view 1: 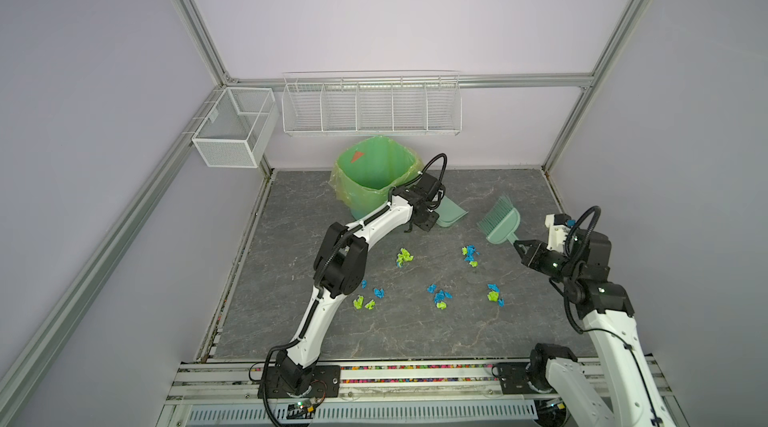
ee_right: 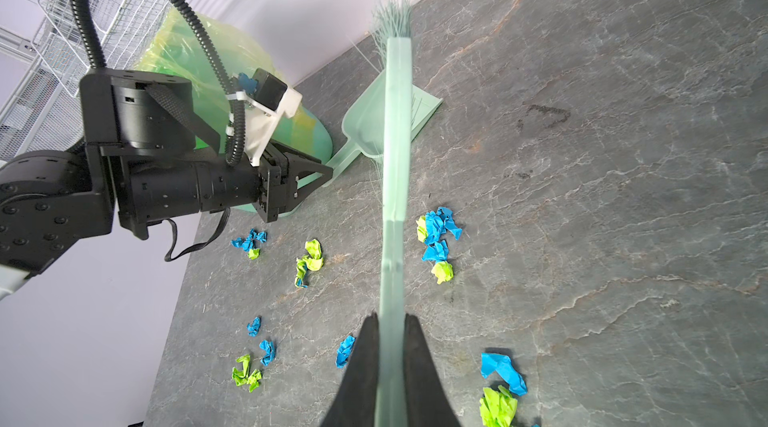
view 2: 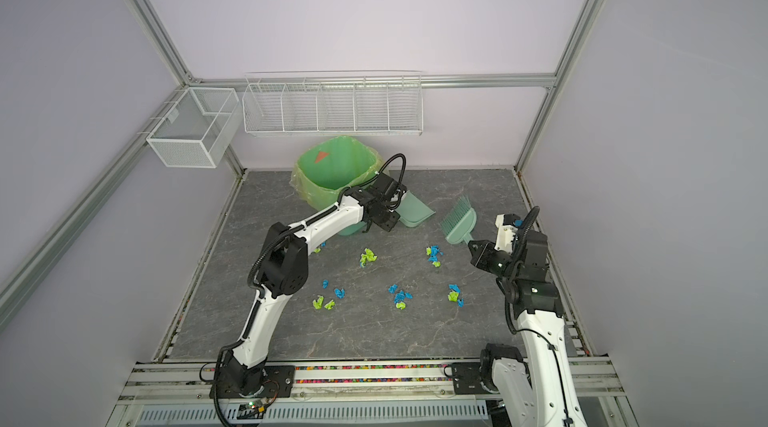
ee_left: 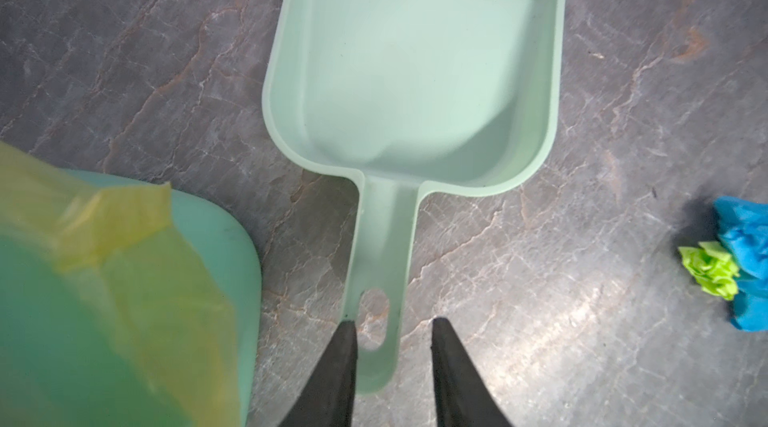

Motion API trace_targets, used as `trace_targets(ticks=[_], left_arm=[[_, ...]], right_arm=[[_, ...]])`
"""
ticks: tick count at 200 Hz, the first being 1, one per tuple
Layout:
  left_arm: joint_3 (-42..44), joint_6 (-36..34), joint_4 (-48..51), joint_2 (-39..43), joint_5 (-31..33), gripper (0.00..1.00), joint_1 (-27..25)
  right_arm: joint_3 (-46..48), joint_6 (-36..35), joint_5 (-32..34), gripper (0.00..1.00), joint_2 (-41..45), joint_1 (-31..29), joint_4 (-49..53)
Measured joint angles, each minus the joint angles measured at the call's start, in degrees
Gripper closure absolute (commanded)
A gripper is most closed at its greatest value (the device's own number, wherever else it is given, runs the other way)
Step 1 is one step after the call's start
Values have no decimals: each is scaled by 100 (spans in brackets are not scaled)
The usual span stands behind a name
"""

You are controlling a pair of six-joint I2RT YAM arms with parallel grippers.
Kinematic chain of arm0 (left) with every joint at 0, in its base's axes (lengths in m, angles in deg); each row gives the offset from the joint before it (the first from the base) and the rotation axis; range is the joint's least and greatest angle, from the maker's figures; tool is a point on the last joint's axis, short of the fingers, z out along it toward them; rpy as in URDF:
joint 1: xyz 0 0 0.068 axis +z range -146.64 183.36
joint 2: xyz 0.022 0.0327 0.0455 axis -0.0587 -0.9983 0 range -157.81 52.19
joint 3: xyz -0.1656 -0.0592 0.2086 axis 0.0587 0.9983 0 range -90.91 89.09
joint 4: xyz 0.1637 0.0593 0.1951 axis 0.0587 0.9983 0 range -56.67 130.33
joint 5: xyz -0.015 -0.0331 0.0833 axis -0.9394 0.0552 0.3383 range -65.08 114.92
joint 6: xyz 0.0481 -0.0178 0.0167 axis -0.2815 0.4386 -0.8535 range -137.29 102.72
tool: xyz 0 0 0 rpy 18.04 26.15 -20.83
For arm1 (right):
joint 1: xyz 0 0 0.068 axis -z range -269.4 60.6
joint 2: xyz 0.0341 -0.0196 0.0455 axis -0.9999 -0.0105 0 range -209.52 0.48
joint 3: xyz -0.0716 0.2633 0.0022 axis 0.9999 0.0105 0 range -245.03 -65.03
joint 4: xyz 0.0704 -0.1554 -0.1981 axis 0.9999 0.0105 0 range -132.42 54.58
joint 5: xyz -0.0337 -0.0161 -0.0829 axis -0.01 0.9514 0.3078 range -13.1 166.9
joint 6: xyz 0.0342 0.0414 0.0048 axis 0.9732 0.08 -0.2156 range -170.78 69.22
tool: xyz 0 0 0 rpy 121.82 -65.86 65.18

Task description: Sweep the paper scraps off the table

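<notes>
Paper scraps (view 1: 440, 298) — blue and lime-green wads — lie in small clusters across the middle of the table (view 1: 374, 333).
Beyond them a pale green dustpan (ee_left: 415, 72) lies flat beside the lined bin (view 1: 374, 171); the left gripper (ee_left: 392, 321) straddles its handle end with jaws narrowly apart, one finger perhaps touching the edge, the other clear of it. The right gripper (ee_right: 390, 317) is clamped on the handle of a green brush (view 1: 500, 223) — bristles pointing toward the back wall.
</notes>
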Motion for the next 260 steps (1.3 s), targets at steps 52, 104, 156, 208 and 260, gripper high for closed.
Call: trace_targets(ticks=[52, 104, 156, 208, 260], left_arm=[[-59, -42, 140, -240, 7, 71, 0], [-59, -44, 190, -269, 11, 75, 0], [-59, -42, 190, -271, 22, 81, -2], [-59, -42, 192, -295, 48, 89, -17], [-61, -15, 197, -295, 26, 100, -44]], right_arm=[[0, 0, 0, 93, -17, 0, 2], [28, 0, 0, 93, -20, 2, -2], [31, 0, 0, 93, -20, 0, -2], [31, 2, 0, 93, -20, 0, -7], [31, 0, 0, 93, -20, 0, -20]])
